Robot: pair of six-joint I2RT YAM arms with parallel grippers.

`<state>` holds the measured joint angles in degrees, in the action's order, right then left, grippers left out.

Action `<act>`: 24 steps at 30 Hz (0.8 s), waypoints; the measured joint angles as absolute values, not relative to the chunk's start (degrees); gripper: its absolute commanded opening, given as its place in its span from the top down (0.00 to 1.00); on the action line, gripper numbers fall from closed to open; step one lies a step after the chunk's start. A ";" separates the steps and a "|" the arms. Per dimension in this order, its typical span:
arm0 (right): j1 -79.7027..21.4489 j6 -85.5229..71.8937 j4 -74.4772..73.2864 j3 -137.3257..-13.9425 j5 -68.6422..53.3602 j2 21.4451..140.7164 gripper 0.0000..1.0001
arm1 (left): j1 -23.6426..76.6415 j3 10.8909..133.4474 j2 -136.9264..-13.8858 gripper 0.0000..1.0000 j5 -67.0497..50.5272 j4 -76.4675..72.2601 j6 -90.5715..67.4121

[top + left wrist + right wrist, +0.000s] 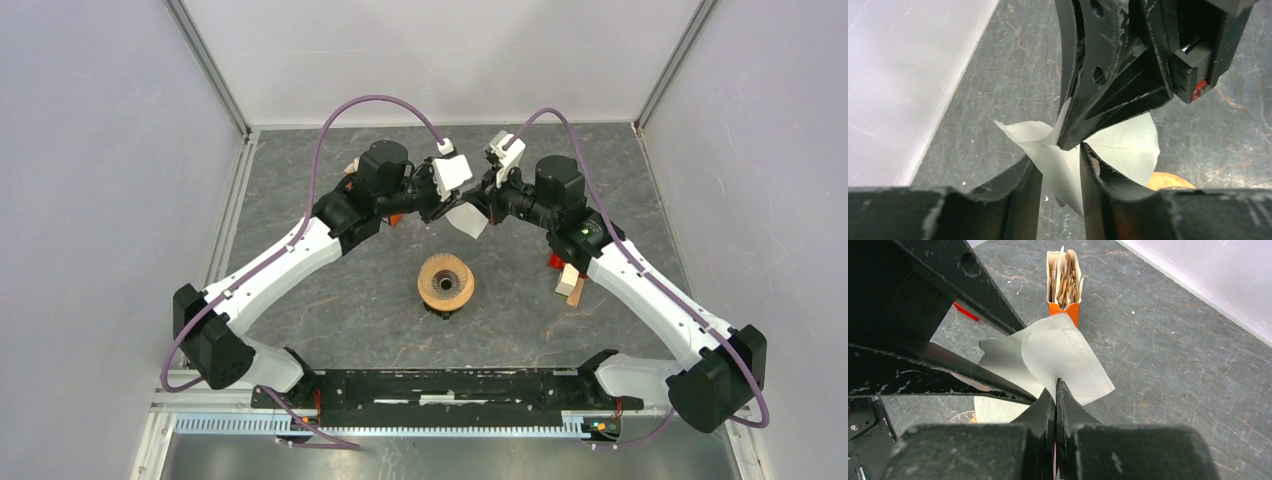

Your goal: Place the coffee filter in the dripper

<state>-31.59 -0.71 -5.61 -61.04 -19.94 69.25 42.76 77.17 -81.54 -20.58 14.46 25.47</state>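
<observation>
Both your arms reach out over the table (520, 320), forearms angling inward, and the two wrists meet nose to nose at the far middle, held up in the air.

Your right gripper (1056, 385) has its jaws pressed flat together on the coffee filter (1058, 347). It pinches the white paper at a crease, and the rest fans up and out from the tips.

Your left gripper (1058, 154) comes at the same sheet from the other side. Its jaws stand narrow but parted, straddling the filter's lower fold. The paper lies against one finger (1030, 180), and a sliver of dark table shows in the gap beside the other, so there's no visible clamp from that side.

That leaves the filter hanging between the two claws, off the table, beyond the dripper (446, 283) and apart from it.

The dripper stands upright near the middle of the table, closer to the arm bases. Its tan wooden ring circles the ribbed glass cone, and its mouth faces up.

In the right wrist view, an orange holder (1064, 312) stands on the table just past the filter. A pack of paper filters (1064, 275) sits upright in it, brown and white edges poking out of the top.
</observation>
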 measured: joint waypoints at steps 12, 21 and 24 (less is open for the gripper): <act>-31.59 0.36 -5.61 -61.04 -19.94 69.25 1.00 | 42.17 77.17 -80.29 0.39 -16.93 14.24 27.24; -31.59 0.80 -5.37 -60.82 -21.04 69.25 1.00 | 42.15 79.79 -81.45 0.38 -17.76 14.70 28.45; -31.59 1.06 -5.19 -60.73 -21.08 69.25 1.00 | 41.60 81.28 -81.82 0.36 -20.45 15.07 28.40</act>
<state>-31.59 1.06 -5.19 -60.73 -21.08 69.25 41.60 81.28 -81.82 -20.45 15.07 28.40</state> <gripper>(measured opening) 0.006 0.625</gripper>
